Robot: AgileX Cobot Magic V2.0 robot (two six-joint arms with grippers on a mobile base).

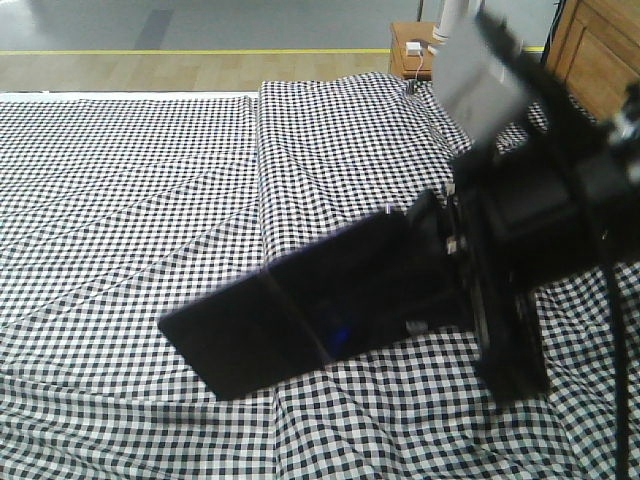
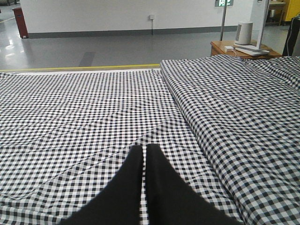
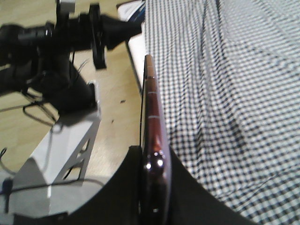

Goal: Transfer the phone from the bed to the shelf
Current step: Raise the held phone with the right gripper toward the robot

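One checked bed [image 1: 130, 180], right tool [image 3: 153, 178] clamped on phone [image 1: 300, 310] seemingly above it, left tool [image 2: 144, 161] together, grey floor [image 2: 93, 47]

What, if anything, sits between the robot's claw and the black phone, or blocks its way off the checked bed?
Nothing visible. The right gripper clamps the phone, holding it in the air over the bed. A small wooden shelf shows at the far right, beyond the bed.

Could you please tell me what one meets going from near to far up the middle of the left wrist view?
left hand → bed → yellow floor line → grey floor → white wall
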